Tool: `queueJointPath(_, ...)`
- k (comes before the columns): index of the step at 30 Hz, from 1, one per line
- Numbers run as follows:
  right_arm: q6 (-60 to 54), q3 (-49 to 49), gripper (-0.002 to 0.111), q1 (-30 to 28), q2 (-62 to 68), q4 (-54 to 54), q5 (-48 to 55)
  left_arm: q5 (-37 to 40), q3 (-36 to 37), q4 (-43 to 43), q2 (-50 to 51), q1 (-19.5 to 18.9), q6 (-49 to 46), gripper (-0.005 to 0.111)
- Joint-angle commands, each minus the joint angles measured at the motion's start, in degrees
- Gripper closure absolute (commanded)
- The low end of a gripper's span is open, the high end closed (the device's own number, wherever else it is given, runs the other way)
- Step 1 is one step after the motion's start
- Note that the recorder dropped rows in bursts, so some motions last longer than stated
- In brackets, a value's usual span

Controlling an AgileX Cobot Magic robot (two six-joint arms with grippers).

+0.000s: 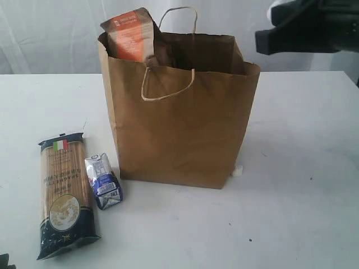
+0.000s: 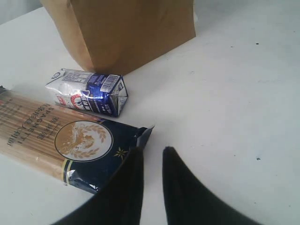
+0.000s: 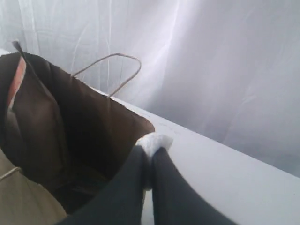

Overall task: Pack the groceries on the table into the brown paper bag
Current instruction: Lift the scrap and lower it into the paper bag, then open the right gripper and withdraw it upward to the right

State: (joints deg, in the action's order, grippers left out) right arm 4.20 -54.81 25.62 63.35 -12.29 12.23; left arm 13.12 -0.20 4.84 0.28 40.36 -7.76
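Kraft-brown and upright, the brown paper bag (image 1: 179,134) stands mid-table with its mouth open. Its rim is creased and uneven. One cord handle (image 1: 167,89) droops down the front face and the other arches up behind.

The white table (image 1: 303,213) lies bare to the right of the bag and in front of it, so there is wide room on those sides. The left side is tighter. The blue spaghetti packet (image 1: 63,196) lies flat there, and the small blue-white carton (image 1: 104,182) lies on its side between packet and bag, just beside the packet and near the bag's lower corner but apart from it. A small white scrap (image 1: 238,171) sits at the bag's other bottom corner.

The brown pouch with orange label (image 1: 132,36) stands inside the bag at its left corner, its top poking above the rim.

The left gripper (image 2: 152,152) hangs low by the packet's dark end, its fingers a little spread with nothing between them. One tip only overlaps the packet's corner in the wrist view — it does not touch it.

The right gripper (image 3: 150,149) is above the bag's rim with its fingers pressed together. A white lump (image 3: 154,139) shows at the tips; whether it is pinched cannot be told. The dark right arm (image 1: 305,31) sits above the bag's right edge.
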Motion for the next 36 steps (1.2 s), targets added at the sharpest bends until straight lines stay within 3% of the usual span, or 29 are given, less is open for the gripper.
queueJointPath(1,-5.93,-8.36,0.108,3.1,6.52,2.79,10.07,0.26,0.2,0.2,-0.28,0.35,0.06,0.085)
queueJointPath(13,-12.17,-23.97,0.108,4.07,20.52,8.63,24.15,0.26,0.2,0.2,-0.28,0.35,0.06,0.085)
queueJointPath(24,-16.01,-27.99,0.108,4.07,26.17,12.86,29.18,0.26,0.2,0.2,-0.28,0.35,0.06,0.085)
queueJointPath(28,-16.01,-27.99,0.091,4.07,26.17,12.91,29.97,0.26,0.2,0.2,-0.28,0.35,0.06,0.085)
queueJointPath(31,-16.01,-27.99,0.062,4.07,25.92,14.12,30.61,0.26,0.2,0.2,-0.28,0.35,0.06,0.085)
queueJointPath(36,-16.01,-27.99,0.059,4.53,24.24,15.29,29.75,0.26,0.2,0.2,-0.28,0.35,0.06,0.085)
